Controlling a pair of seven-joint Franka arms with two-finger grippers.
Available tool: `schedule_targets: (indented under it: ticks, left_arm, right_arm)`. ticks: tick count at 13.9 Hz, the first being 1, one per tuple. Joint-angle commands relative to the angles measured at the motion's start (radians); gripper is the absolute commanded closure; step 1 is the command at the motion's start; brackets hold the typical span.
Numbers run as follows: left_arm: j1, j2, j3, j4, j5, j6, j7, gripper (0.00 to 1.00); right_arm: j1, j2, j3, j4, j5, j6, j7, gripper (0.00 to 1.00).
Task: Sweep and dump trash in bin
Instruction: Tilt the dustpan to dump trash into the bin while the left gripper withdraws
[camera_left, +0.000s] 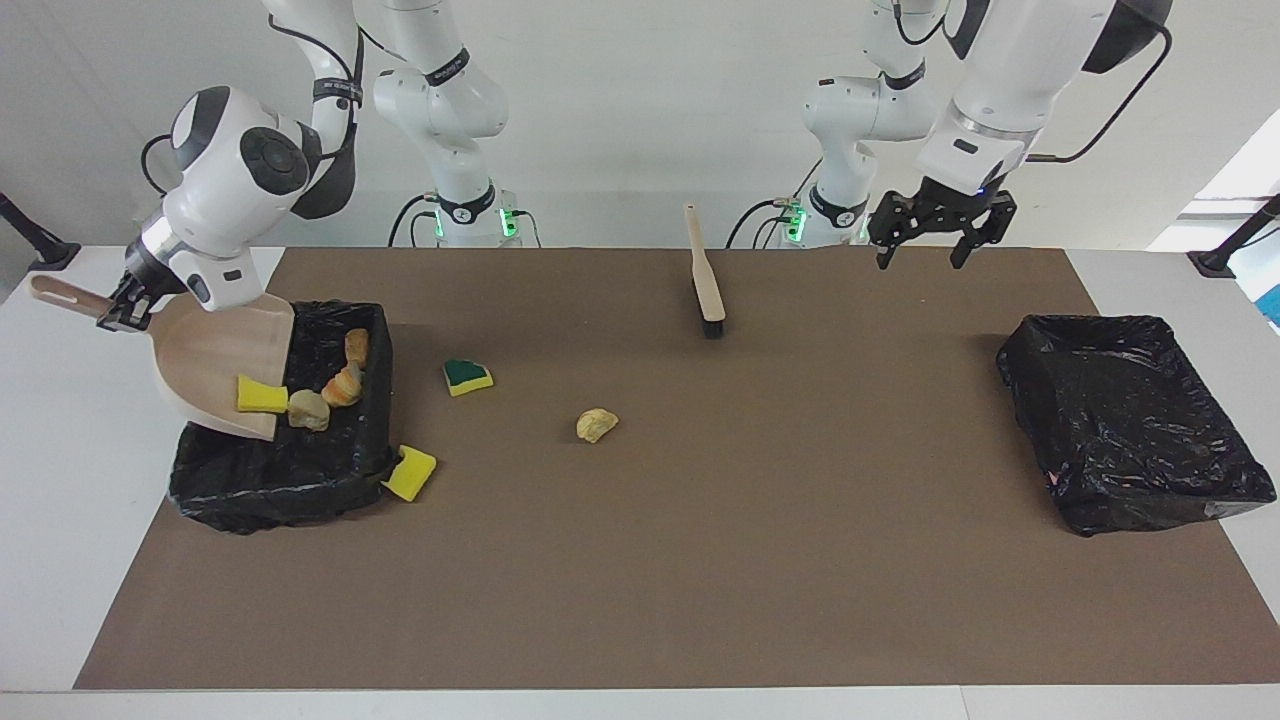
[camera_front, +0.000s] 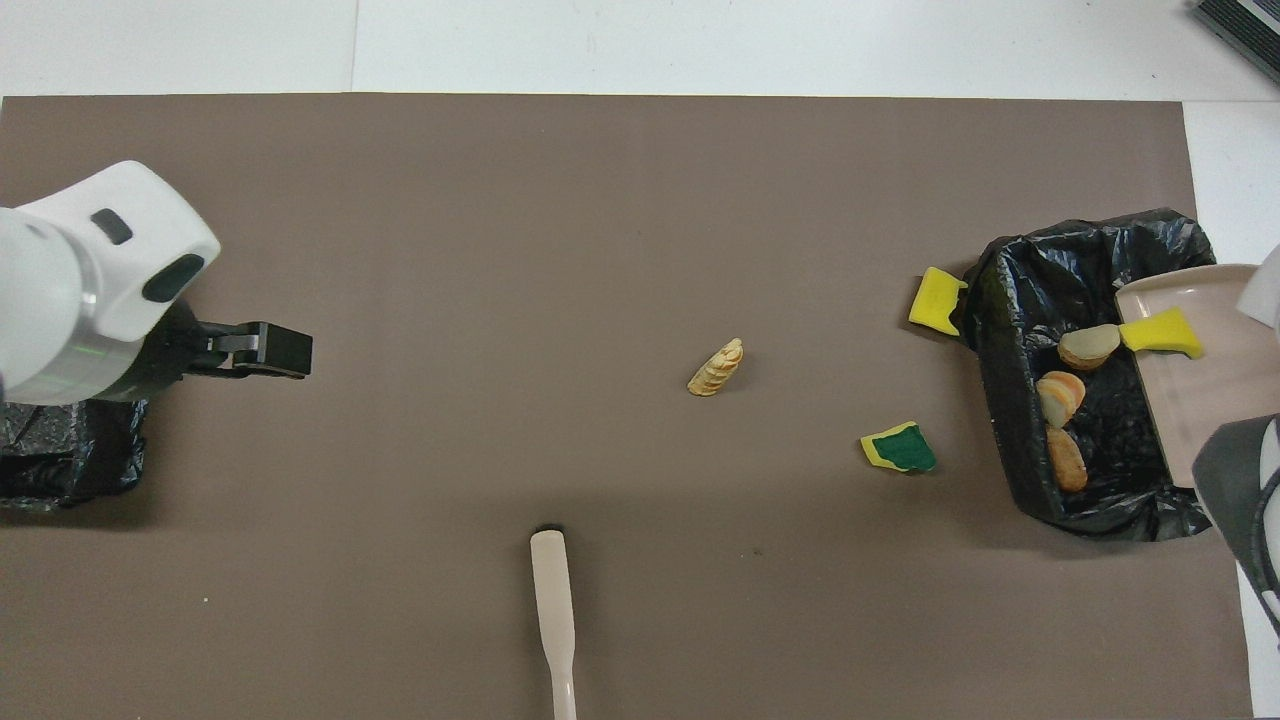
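The middle of the brown mat (camera_left: 700, 560) is free, with only the brush (camera_left: 705, 280), a green-backed sponge (camera_left: 466, 376) and a beige chunk (camera_left: 596, 425) in the way.

My right gripper (camera_left: 122, 312) is clamped tight, wrist angled down, up in the air at the table's right-arm end. My left gripper (camera_left: 928, 243) hangs raised with fingers spread wide, pointing down, toward the left-arm end at mid-depth of the table.

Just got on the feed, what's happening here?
The right gripper is shut on the handle of the tilted dustpan, dumping trash into the black bin. One yellow sponge piece clings to its lip. Three scraps lie on the mat. The left gripper hangs open, away from the brush.
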Motion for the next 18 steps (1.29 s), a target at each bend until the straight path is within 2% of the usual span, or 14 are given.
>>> schedule_targets:
  ticks: [1, 4, 14, 16, 18]
  left_arm:
    - [0.033, 0.015, -0.008, 0.063, 0.012, -0.078, 0.082, 0.00]
    - [0.047, 0.006, -0.007, 0.063, 0.014, -0.081, 0.175, 0.00]
    - [0.096, 0.000, -0.008, 0.052, 0.005, -0.065, 0.160, 0.00]
    - [0.096, 0.000, -0.008, 0.052, 0.005, -0.064, 0.162, 0.00]
    - [0.097, -0.002, -0.008, 0.052, 0.005, -0.066, 0.163, 0.00]
  right_arm:
    - [0.002, -0.072, 0.006, -0.031, -0.033, 0.003, -0.044, 1.00]
    - [0.000, -0.084, 0.009, -0.033, -0.028, -0.017, -0.084, 1.00]
    - [0.034, -0.123, 0.015, -0.018, -0.001, -0.018, -0.099, 1.00]
    - [0.023, -0.120, 0.011, 0.009, 0.140, -0.023, -0.104, 1.00]
    - [0.023, -0.117, 0.014, 0.012, 0.229, -0.049, -0.098, 1.00]
